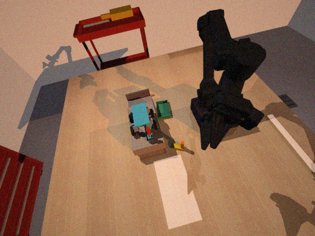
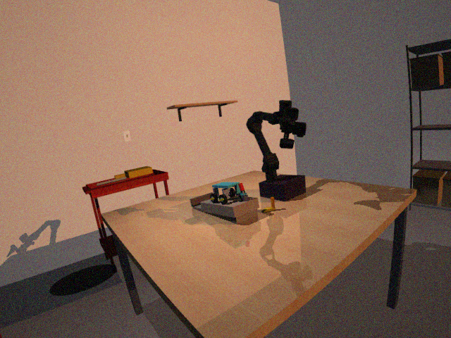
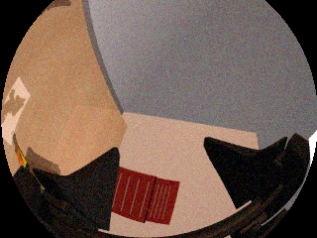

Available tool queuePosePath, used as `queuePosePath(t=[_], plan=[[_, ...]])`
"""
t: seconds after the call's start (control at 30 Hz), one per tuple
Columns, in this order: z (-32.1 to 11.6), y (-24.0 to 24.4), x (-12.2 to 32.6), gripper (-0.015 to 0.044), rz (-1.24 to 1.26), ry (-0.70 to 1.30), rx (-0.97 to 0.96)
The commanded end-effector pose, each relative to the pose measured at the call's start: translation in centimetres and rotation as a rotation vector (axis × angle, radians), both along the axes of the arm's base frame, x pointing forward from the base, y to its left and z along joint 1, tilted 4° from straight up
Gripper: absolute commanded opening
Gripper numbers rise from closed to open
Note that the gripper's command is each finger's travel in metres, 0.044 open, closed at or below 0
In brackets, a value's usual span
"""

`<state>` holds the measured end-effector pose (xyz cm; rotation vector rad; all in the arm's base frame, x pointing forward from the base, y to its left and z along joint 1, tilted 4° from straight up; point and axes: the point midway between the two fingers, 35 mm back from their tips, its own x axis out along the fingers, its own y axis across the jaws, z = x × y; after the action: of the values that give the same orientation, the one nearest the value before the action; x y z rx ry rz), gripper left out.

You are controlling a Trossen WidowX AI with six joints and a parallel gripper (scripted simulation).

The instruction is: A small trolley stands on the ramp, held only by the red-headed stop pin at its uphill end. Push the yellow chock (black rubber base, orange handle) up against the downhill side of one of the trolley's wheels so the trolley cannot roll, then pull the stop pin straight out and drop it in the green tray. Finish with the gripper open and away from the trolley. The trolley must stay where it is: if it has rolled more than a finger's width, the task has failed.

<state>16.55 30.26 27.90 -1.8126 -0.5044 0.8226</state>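
The trolley with a turquoise top (image 1: 140,114) (image 2: 226,185) stands on the grey ramp (image 1: 138,145) (image 2: 218,210). The red-headed stop pin (image 1: 148,131) (image 2: 241,186) stands at its uphill end. The yellow chock (image 1: 177,146) (image 2: 268,210) (image 3: 21,159) lies on the table beside the ramp's high end, its orange handle upright, apart from the trolley. The green tray (image 1: 171,114) sits beside the ramp; it is hidden in the exterior view. My gripper (image 1: 208,147) (image 3: 162,147) is open and empty, raised high above the table, away from trolley and chock.
The arm's dark base block (image 2: 282,188) stands on the table (image 1: 101,177) (image 2: 204,262) behind the chock. A red cart (image 1: 111,30) (image 2: 127,182) with yellow things on it stands beyond the table. A red slatted unit (image 1: 17,183) (image 3: 134,194) is off to one side.
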Motion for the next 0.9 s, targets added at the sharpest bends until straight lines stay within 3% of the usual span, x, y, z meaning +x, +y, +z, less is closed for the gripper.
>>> queuePosePath(t=[0.0, 0.23, 0.87], plan=[[-0.1, 0.0, 0.0, 0.0374, -0.003, 0.006, 0.004], [-2.0, -0.3, 0.8, 0.019, -0.12, 0.249, 0.138], [-7.6, -2.0, 2.8, 0.019, -0.616, 0.911, 0.572]])
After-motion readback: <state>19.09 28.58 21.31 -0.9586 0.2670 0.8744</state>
